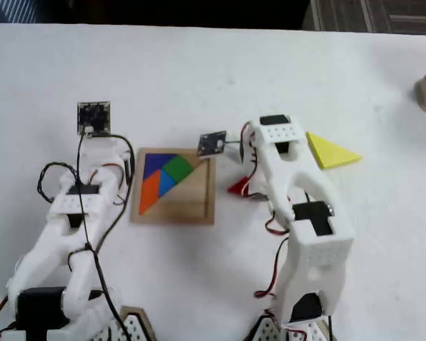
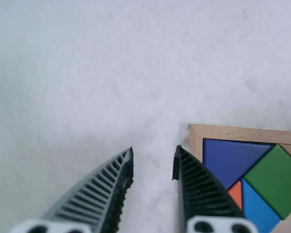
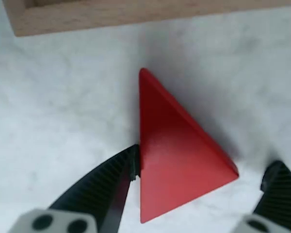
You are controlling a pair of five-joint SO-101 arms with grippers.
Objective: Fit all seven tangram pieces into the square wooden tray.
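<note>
**Four pieces in the tray, red triangle sitting between the right fingers**

High view first: the wooden tray (image 1: 192,202) is mid-desk (image 1: 199,78), between my two arms. Its upper-left part holds a dark blue piece (image 1: 153,165), a green piece (image 1: 178,168), an orange piece (image 1: 150,192) and a light blue piece (image 1: 167,182), all packed against each other. The rest of the tray floor is bare wood. The red triangle (image 1: 237,187) lies on the desk just beside the tray's right edge, half tucked under the right arm (image 1: 302,213). The yellow triangle (image 1: 331,152) is flat on the desk on the other side of that arm, well apart from the tray. The left arm (image 1: 74,213) sits just left of the tray.

Left wrist view: the left end effector (image 2: 153,158) has its fingers apart with just bare desk between them. One fingertip is right next to the tray's corner, and I can't tell whether it touches the rim. The same four coloured pieces show in that corner of the tray.

Right wrist view: the right end effector (image 3: 203,167) is spread wide around the red triangle. One finger touches an edge of it, and the other sits just off a corner with a sliver of desk between, so it's not clamped. The triangle lies flat on the desk, near the tray's outer wall but apart from it.
</note>
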